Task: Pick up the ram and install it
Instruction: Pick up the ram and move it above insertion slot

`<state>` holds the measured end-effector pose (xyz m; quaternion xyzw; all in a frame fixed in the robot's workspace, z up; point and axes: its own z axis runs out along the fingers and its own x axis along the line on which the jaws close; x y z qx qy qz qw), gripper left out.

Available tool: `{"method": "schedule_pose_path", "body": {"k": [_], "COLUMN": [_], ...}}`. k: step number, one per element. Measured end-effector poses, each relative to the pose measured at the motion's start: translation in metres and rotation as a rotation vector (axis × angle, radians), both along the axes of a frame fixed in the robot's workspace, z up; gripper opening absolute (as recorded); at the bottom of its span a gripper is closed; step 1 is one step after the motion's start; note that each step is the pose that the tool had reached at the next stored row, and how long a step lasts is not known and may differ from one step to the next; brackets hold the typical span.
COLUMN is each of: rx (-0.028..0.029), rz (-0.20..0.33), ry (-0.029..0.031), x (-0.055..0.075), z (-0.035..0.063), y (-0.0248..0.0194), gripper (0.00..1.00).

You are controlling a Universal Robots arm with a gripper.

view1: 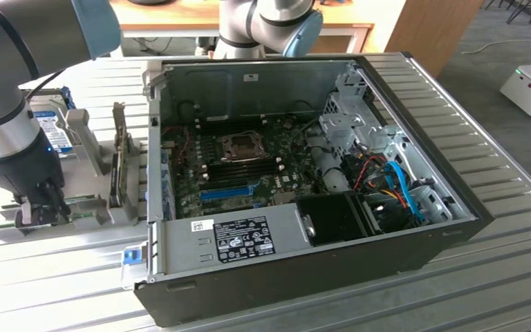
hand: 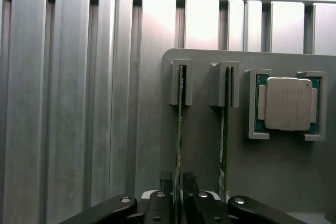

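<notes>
The tool point(hand: 177, 182) is partly open, one pad on each side of the ram point(hand: 179, 129). The pads sit just beside the ram's faces with a sliver of gap, so I judge it straddled, not yet gripped. In the exterior view the tool point(view1: 39, 207) hangs low over the holder, at that view's left of the case.

The ram stands on edge in the holder point(hand: 205, 145), its far end in a slotted bracket point(hand: 181, 82). That likely keeps it upright with the long edge free for a pinch from above. A second stick point(hand: 223, 129) stands parallel just beside it, in its own bracket. That makes two sticks, and the tool is on the one farther from the CPU point(hand: 287, 103). The one CPU lies flat between two corner brackets.

Farther off on the ribbed table point(view1: 487, 173), one case point(view1: 339, 277) lies on its side, panel off. The motherboard point(view1: 247, 159) and its blue slot point(view1: 226, 192) face up, probably for reach from above.
</notes>
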<state>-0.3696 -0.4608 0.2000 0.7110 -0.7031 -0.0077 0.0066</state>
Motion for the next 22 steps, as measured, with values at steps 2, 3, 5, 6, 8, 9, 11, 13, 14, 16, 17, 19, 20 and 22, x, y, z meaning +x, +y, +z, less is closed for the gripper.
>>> {"method": "schedule_pose_path", "body": {"k": [2,3,5,6,8,9,11,13,14,16,17,19,20,22], "rx": [0.0,-0.0001,0.0004,0.0004,0.0009,0.0016,0.0024,0.0028,0.0028,0.0029,0.003,0.0035,0.0038,0.0048], "rz": [0.0,0.0,0.0,0.0,0.0,0.0,0.0,0.0,0.0,0.0,0.0,0.0,0.0,0.0], "ry": [0.0,0.0001,0.0,0.0,0.0001,0.0001,0.0,0.0001,0.0001,0.0001,0.0001,0.0001,0.0,0.0001], "x": [0.0,0.0,0.0,0.0,-0.0001,0.0,0.0,0.0,0.0,0.0,0.0,0.0,0.0,0.0], "z": [0.0,0.0001,0.0,0.0,0.0,0.0001,0.0,0.0,0.0,0.0,0.0,0.0,0.0,0.0], "y": [0.0,-0.0001,-0.0002,-0.0002,-0.0003,-0.0005,-0.0004,-0.0004,-0.0004,-0.0005,-0.0007,-0.0008,-0.0009,-0.0009], "gripper": [0.23,0.23,0.23,0.23,0.23,0.23,0.23,0.23,0.23,0.23,0.23,0.23,0.23,0.23]}}
